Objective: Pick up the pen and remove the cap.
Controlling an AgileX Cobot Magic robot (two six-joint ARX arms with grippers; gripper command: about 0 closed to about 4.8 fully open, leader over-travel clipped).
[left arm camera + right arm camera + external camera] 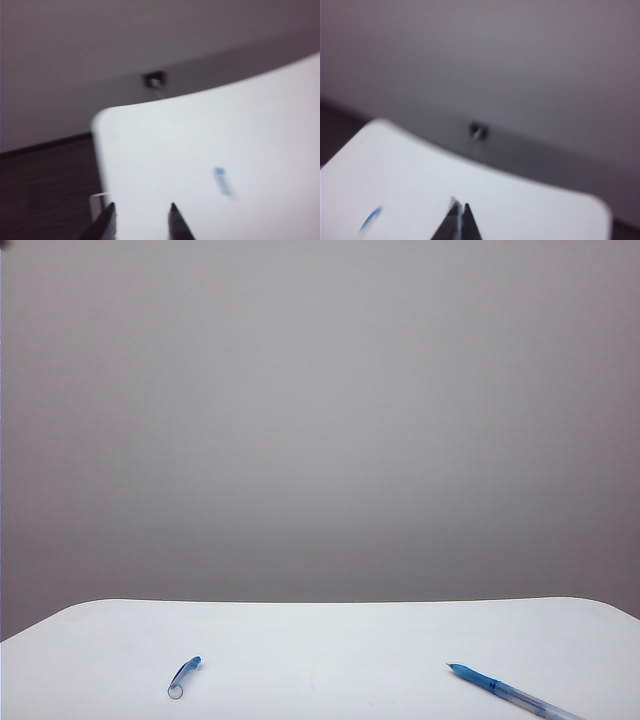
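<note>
Pen (515,695) lies flat on the white table (330,640), near right, blue tip pointing left and far, its barrel running off the near edge of the exterior view; cap (183,677) lies apart from it on the near left, open mouth toward me, blue clip end pointing far and right; the two are well apart, nothing touching either, so I judge the uncapping itself done and both parts set down on their own sides.

Right wrist view: a blurred blue streak on the left part of the table I read as the cap (370,218); I cannot make out more through the blur. Left wrist view: a smeared blue mark on the table I take for the cap (223,181), beyond and to one side of the tips.

Left gripper (141,208): two dark tips with a modest gap between them, nothing between them, hanging over the table's corner; I call it narrow and empty. Right gripper (460,207): tips pressed together, nothing pinched, above the table short of the far edge.

Neither arm shows in the exterior view, so I judge both are clear of the work area; each part resting on the side of the arm that would have handled it fits a two-handed pull-apart.

A small dark fixture (478,131) sits on the far wall.
</note>
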